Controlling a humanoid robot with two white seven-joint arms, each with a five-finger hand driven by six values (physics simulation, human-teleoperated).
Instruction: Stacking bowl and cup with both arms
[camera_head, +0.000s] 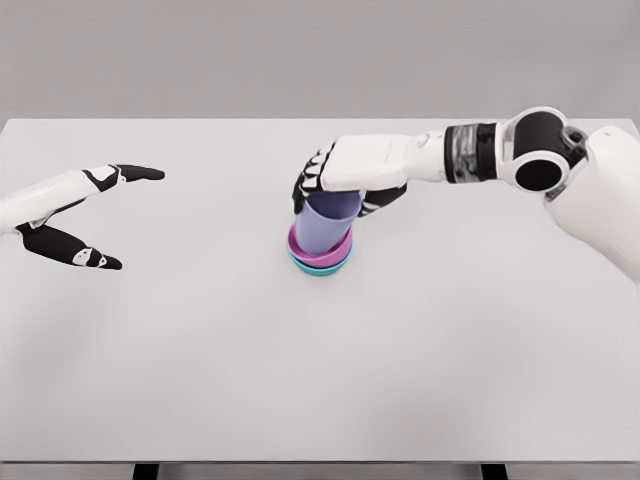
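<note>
Head view: your right hand (335, 190) is curling its fingers around the top of the lavender cup (328, 222), gripping it just under the palm. The cup is sitting inside the pink bowl (320, 247), which is itself nesting in the teal bowl (322, 266) directly beneath the hand, near the middle of the white table (320, 380). Whether the cup's base is resting fully on the pink bowl's floor you cannot tell from here; it is leaning slightly, its rim tilting toward the hand's wrist side.

Your left hand (85, 215) is hovering well away on the far side of the stack from the right hand, fingers spread apart, thumb and forefinger splayed wide, holding nothing.

For the step in hand, judged as seating and letting go of the cup: you are wanting the cup upright before loosening the fingers, so level the wrist first, then open the fingers outward evenly, so no fingertip is dragging the rim sideways and tipping the stack. Lift the hand straight up and away once it is clear.

Room is generous: bare tabletop is lying all around the stack, the table edges are well off from the bowls, and nothing is standing between the left hand and the bowls.
</note>
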